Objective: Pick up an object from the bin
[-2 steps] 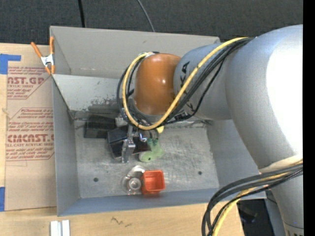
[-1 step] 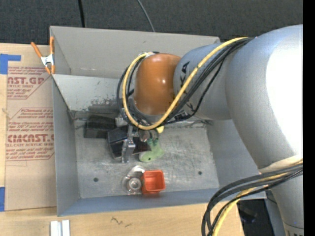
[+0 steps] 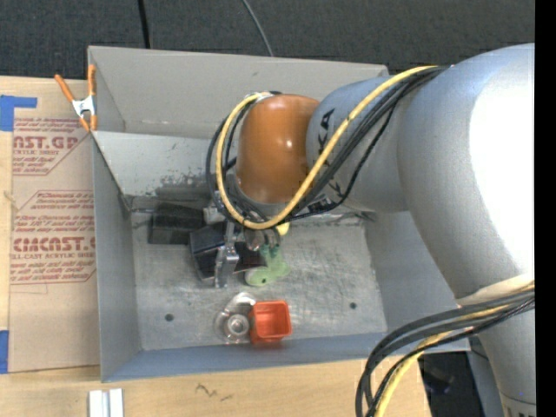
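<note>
The gripper (image 3: 233, 257) sits low in the grey bin (image 3: 330, 272), between a black block (image 3: 201, 248) and a pale green piece (image 3: 266, 272); I cannot tell its opening or hold, so the pick looks unfinished.

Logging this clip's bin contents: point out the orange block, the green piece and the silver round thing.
orange block (image 3: 271, 321), camera view, middle of its top face.
green piece (image 3: 263, 274), camera view, on its rounded lower end.
silver round thing (image 3: 234, 323), camera view, at its centre.
</note>
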{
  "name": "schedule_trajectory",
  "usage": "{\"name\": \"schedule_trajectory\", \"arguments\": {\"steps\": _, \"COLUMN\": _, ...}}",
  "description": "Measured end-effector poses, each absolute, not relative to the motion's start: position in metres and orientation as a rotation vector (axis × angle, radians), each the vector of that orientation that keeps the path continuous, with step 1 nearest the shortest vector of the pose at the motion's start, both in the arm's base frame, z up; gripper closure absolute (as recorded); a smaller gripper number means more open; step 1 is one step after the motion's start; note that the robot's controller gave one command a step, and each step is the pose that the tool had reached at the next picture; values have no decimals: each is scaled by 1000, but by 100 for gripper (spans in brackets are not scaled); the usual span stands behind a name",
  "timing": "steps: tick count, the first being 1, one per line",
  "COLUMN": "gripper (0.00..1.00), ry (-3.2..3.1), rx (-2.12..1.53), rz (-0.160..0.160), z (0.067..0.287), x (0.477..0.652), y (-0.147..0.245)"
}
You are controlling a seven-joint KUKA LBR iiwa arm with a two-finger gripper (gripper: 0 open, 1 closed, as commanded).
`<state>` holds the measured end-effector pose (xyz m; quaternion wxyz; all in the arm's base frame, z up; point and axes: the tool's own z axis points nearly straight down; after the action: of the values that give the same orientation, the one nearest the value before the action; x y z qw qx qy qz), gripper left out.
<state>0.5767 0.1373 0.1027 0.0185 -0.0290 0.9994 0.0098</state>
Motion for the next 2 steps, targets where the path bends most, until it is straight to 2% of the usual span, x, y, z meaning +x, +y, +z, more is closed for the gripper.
{"name": "schedule_trajectory", "arguments": {"steps": 1, "gripper": 0, "ry": 3103, "rx": -92, "rz": 30, "z": 102, "x": 577, "y": 137}}
{"name": "schedule_trajectory", "arguments": {"steps": 2, "gripper": 0, "ry": 3103, "rx": -92, "rz": 30, "z": 102, "x": 577, "y": 137}}
